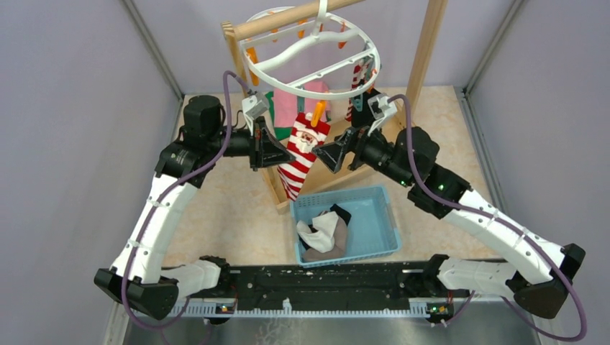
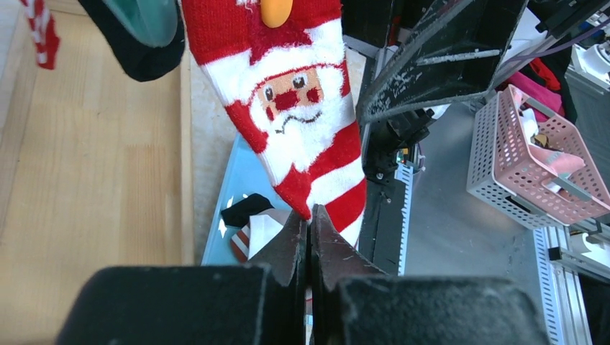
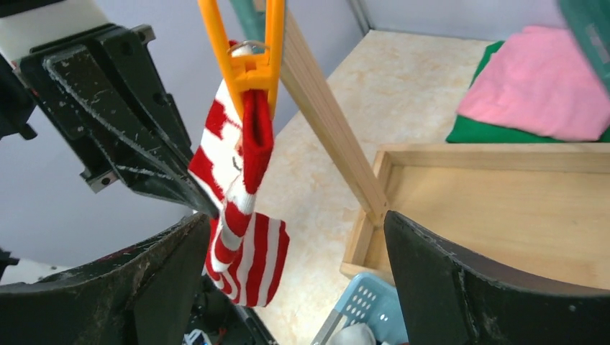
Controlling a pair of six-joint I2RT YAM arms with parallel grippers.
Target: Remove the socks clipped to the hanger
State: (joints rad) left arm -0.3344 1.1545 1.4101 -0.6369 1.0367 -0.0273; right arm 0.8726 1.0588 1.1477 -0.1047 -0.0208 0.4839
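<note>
Socks (image 1: pixel 324 233) lie in the blue plastic basket (image 1: pixel 345 192), yet a red-striped Santa sock (image 1: pixel 302 154) hangs clipped on the round white plastic hanger (image 1: pixel 253 72); left tool (image 2: pixel 310 219) closed, right tool (image 3: pixel 295 219) spread wide, empty.

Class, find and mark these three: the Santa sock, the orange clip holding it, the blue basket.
Santa sock (image 2: pixel 295 108): left wrist view, on Santa's face.
orange clip (image 3: pixel 253 72): right wrist view, on its hinge block.
blue basket (image 1: pixel 370 219): top external view, on bare floor.
</note>
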